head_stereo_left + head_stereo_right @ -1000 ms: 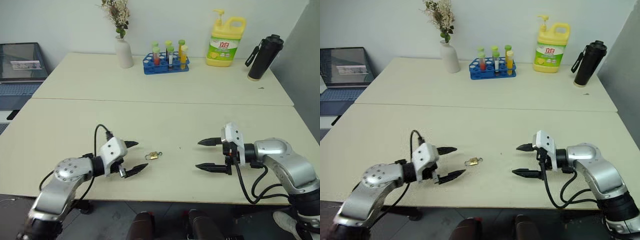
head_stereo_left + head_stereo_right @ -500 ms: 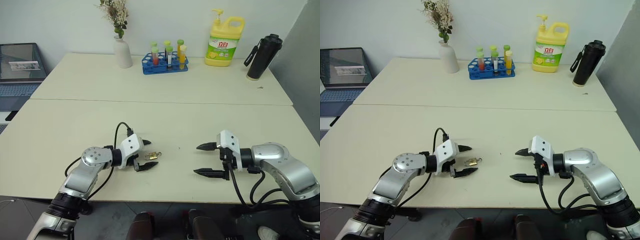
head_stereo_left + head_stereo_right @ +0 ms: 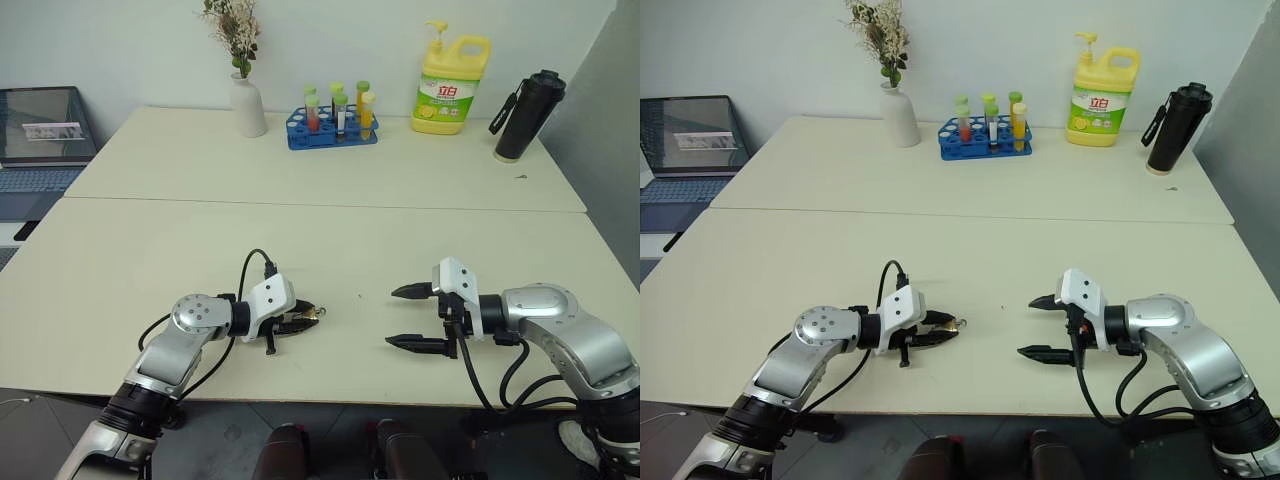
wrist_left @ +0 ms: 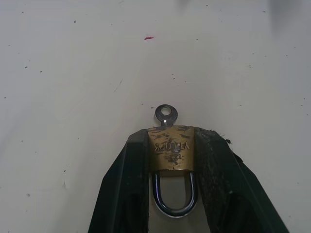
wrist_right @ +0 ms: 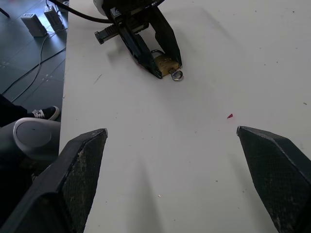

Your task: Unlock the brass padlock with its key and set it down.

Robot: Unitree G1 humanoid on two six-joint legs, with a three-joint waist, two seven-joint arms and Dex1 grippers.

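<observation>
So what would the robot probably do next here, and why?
Probably bring the open right claw over to the key. The left claw already squeezes the brass padlock on both sides on the table, and the key's ring head pokes out past its fingertips, free to pinch and turn.

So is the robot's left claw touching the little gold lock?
Touching. The left wrist view shows both fingers of the left gripper pressed against the padlock's sides.

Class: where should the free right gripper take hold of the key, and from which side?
Grip the key by its ring head, coming from the end opposite the left gripper. Only the head projects beyond the brass padlock; the left fingers flank both padlock sides.
</observation>
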